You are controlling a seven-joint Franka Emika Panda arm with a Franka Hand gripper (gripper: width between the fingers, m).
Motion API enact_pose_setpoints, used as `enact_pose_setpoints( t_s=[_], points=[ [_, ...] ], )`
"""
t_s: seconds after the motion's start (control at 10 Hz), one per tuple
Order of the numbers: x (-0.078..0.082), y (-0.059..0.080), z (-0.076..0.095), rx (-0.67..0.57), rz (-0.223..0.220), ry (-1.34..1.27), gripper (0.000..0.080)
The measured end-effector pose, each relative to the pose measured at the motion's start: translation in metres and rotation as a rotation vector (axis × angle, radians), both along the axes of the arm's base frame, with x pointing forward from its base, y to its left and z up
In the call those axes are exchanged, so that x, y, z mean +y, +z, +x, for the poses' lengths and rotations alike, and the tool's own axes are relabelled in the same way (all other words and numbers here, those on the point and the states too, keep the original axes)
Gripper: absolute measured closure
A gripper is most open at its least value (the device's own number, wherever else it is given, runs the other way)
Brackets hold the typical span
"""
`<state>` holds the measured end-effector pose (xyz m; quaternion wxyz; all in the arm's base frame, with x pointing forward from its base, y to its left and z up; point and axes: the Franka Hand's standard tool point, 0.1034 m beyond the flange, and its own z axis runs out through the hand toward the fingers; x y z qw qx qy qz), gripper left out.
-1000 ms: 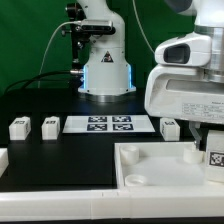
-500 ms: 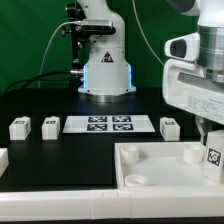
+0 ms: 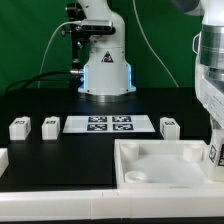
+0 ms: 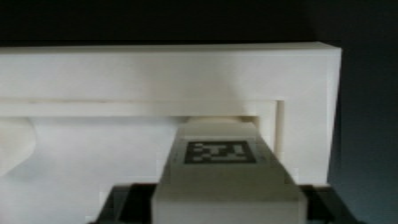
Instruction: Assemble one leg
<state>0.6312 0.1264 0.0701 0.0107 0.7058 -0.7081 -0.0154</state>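
My gripper [image 3: 215, 138] is at the exterior view's right edge, shut on a white leg [image 3: 213, 153] with a marker tag. It holds the leg upright over the right end of the large white slab with round sockets [image 3: 150, 165]. In the wrist view the held leg [image 4: 222, 165] runs out between the dark fingers [image 4: 134, 205], tag facing the camera, its far end at a recess of the slab [image 4: 169, 85]. My gripper [image 4: 222, 203] closes on the leg's sides. Whether the leg touches the slab is hidden.
Three more legs lie on the black table: two at the exterior view's left [image 3: 19, 127] [image 3: 49, 125] and one right of the marker board [image 3: 169, 127]. The marker board [image 3: 110, 124] lies in the middle. The robot base [image 3: 105, 70] stands behind.
The arm has turned the hand with the leg in the gripper, so most of the hand is now off the frame edge. The leg sits slightly further right.
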Motion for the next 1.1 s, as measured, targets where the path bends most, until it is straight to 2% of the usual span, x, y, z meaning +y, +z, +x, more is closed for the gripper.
enact_pose_setpoints(
  t_s=[0.1, 0.2, 0.3, 0.4, 0.5, 0.7, 1.1],
  points=[
    [0.0004, -0.0003, -0.0002, 0.0, 0.001, 0.042, 0.0405],
    [0.0007, -0.0006, -0.0004, 0.001, 0.003, 0.077, 0.0405],
    [0.0011, -0.0012, -0.0008, 0.001, 0.003, 0.082, 0.0266],
    [0.0011, -0.0016, -0.0009, 0.002, 0.004, 0.126, 0.0187],
    [0.0002, -0.0019, -0.0009, 0.001, 0.009, 0.307, 0.0187],
    [0.0012, -0.0026, -0.0017, 0.003, 0.017, 0.501, 0.0152],
    [0.0028, -0.0021, -0.0038, 0.021, 0.032, 0.996, 0.015]
  ],
)
